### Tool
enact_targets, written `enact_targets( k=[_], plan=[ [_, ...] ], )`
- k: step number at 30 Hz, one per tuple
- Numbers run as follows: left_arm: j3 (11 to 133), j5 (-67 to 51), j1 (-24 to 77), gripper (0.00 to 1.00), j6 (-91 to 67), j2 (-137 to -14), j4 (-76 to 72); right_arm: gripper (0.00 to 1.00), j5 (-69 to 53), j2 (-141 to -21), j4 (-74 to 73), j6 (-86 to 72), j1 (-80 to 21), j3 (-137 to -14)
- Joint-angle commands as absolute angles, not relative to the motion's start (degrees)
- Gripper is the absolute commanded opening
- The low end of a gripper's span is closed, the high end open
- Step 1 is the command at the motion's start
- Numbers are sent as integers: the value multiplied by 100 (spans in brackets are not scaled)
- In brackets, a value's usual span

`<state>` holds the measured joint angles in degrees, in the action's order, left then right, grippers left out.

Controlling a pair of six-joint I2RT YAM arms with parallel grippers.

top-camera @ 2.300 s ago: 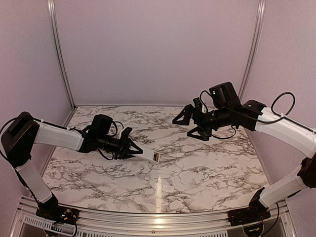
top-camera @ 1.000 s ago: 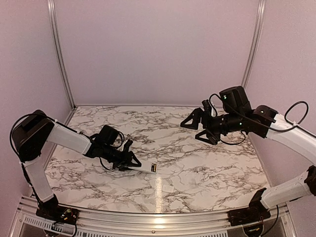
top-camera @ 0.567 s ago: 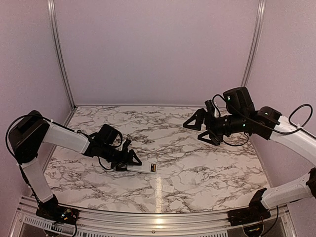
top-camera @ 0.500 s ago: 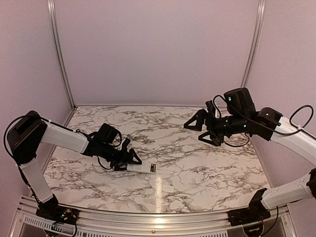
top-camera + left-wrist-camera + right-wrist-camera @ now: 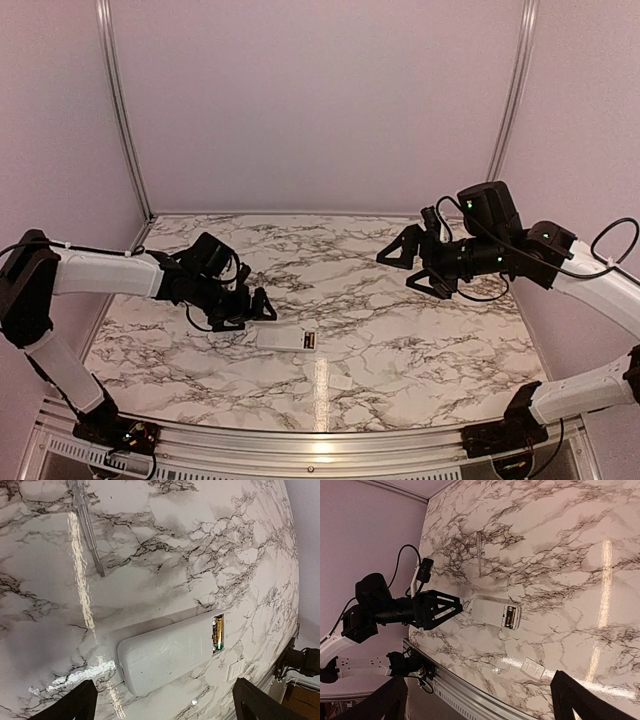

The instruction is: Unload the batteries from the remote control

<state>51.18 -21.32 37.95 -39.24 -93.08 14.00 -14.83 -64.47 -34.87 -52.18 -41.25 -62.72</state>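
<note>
The remote control (image 5: 285,338) lies flat on the counter (image 5: 400,340), with the batteries (image 5: 312,341) in the recess at its right end. The left end effector (image 5: 258,310) hovers just beside its left end, released and empty. The right end effector (image 5: 398,270), also released, hangs well apart.

Left arm (image 5: 100,272): white shell links, black joints, black wrist block.
Right arm (image 5: 598,288): same white links and black joints, 2 small green lights near the wrist.
Left gripper (image 5: 258,306): black, 2 triangular open-frame fingers.
Right gripper (image 5: 393,270): black, 2 matching triangular fingers.
Cables (image 5: 608,232): thin black loops along both arms.
Bases (image 5: 110,430): black mounts.
</note>
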Motion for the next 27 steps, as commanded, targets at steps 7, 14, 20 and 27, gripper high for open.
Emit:
enact_targets(
  k=[7,14,20,27],
  plan=[
    [6070,848,3666,99,-3369,-8077,3252,98,-1251,-6417,-3589,-5133,-4157,-6381],
    [6397,669,3454,98,-2937,-8521,3311,98,-1246,-6531,-3546,-5085,-4157,-6443],
    [6876,345,3454,83,-2807,-9364,3322,98,-1235,-6616,-3691,-5039,-4157,-6592],
    [7655,335,3547,75,-2864,-10461,3447,98,-1139,-6618,-3849,-5055,-4157,-6645]
  ],
)
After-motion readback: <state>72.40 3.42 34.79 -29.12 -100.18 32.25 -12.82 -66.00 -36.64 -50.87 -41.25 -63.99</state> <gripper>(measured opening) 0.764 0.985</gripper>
